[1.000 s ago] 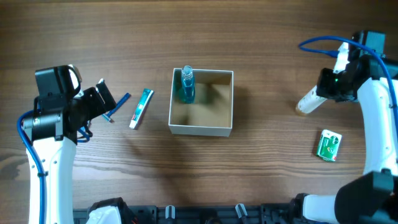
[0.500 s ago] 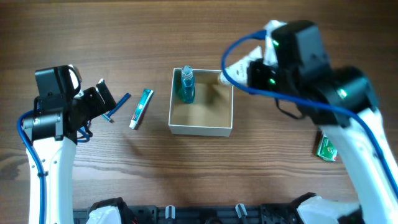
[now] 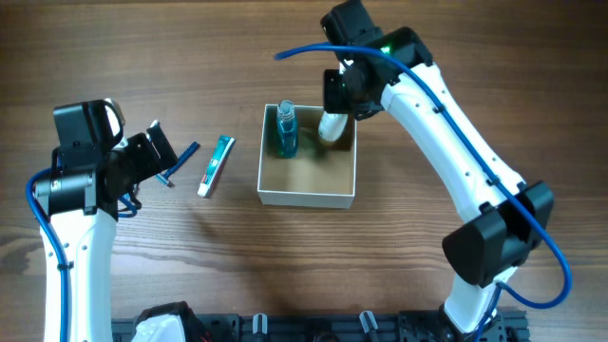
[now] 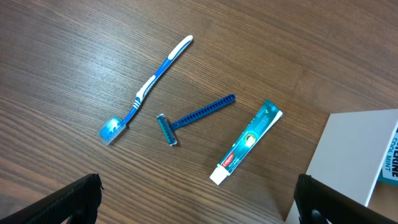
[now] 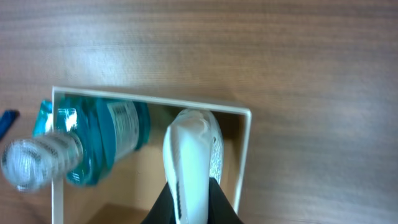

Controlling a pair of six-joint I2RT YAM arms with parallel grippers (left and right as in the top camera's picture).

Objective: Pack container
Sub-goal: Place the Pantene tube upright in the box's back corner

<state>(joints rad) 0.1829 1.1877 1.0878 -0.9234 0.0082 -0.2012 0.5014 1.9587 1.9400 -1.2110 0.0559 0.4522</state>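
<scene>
The container [image 3: 306, 198] is a white-walled box with a tan inside at the table's middle. A blue mouthwash bottle [image 3: 284, 131] stands in its back left corner. My right gripper [image 3: 334, 112] is shut on a white tube [image 3: 332, 126] and holds it over the container's back right corner. In the right wrist view the white tube [image 5: 189, 155] hangs between the fingers [image 5: 189, 208], beside the bottle [image 5: 99, 140] and inside the rim [image 5: 149, 102]. My left gripper [image 3: 157, 152] is open and empty, left of the container.
Left of the container lie a toothpaste tube [image 4: 247, 142], a blue razor [image 4: 196, 116] and a blue-white toothbrush [image 4: 146, 90]. The toothpaste [image 3: 216, 164] and razor [image 3: 180, 163] also show in the overhead view. The container's white corner [image 4: 348, 155] is at the left wrist view's right edge.
My right arm swung from the far right of the table to over the container's back right corner, carrying the white tube. The left arm has not moved.
</scene>
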